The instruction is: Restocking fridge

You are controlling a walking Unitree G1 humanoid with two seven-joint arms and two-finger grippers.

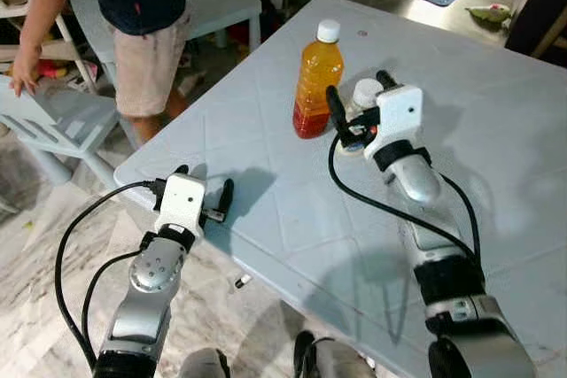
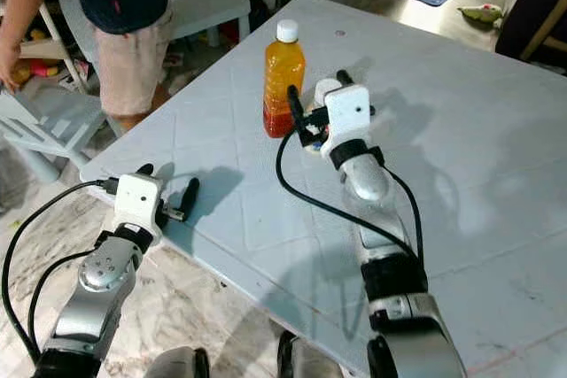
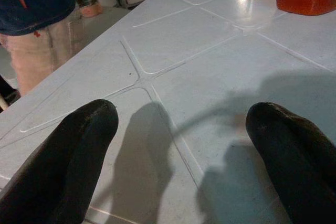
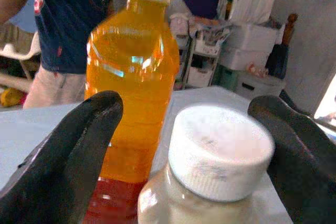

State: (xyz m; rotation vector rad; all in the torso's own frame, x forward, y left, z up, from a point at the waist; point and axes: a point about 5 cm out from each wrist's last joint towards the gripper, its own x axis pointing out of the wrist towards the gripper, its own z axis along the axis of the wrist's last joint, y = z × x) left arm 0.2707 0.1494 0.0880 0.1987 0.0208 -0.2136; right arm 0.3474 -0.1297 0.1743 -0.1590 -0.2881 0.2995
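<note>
Because the fridge needs both drinks, I start with the small white-capped bottle (image 4: 210, 166), which stands on the tabletop (image 1: 496, 148) just beside the orange bottle (image 1: 317, 77), on its side away from the person (image 1: 133, 6). My right hand (image 1: 361, 104) sits with its fingers spread wide, one on each side of the small bottle's cap, not yet touching it, so closing should catch the neck. My left hand (image 1: 204, 192) hovers wide open and empty near the tabletop's edge, well apart from the orange bottle, ready for it afterwards.
</note>
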